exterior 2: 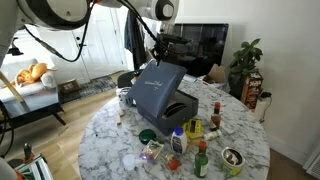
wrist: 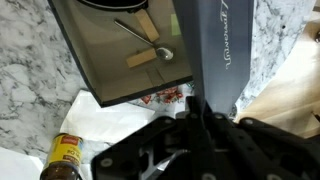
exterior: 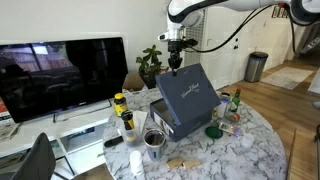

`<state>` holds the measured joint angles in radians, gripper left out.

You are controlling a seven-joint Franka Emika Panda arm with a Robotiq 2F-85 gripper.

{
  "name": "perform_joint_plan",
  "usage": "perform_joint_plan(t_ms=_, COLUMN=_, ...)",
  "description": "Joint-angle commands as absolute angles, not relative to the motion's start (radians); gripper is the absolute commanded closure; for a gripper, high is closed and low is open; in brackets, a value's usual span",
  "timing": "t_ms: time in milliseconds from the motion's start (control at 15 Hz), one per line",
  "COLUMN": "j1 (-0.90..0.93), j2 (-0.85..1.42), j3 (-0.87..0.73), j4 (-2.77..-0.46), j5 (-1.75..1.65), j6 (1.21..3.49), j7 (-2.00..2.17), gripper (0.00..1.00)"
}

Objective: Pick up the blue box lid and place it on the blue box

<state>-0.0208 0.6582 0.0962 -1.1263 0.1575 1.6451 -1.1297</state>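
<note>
One pincer (exterior: 175, 63) was clamped on the top edge of the blue box lid (exterior: 187, 92) — the lid hung tilted at its six o'clock, over the blue box (exterior: 168, 122) on the marble table (exterior: 255, 150).

Home living rm: big TV (exterior: 60, 78), houseplant (exterior 2: 245, 60) (potted), marble table (exterior: 262, 150), wood floor (exterior: 287, 96).

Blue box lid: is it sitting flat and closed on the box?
No, the blue box lid hangs steeply tilted from the tool, which grips its upper edge, over the blue box.
</note>
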Motion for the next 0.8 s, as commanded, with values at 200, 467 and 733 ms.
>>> perform_joint_plan(t_ms=200, j1=-0.023, j2=0.777, j3=0.111, j4=-0.996, j5=0.129, j6=1.653, j7=-1.141, gripper=0.99)
perform_joint_plan(t_ms=467, j1=-0.024, j2=0.82, j3=0.106, j4=-0.942, j5=0.109, j6=1.633, j7=-1.139, gripper=0.99)
perform_joint_plan(t_ms=733, j1=-0.014, j2=0.845, j3=0.087, j4=-0.903, j5=0.091, j6=1.64, j7=-1.147, gripper=0.99)
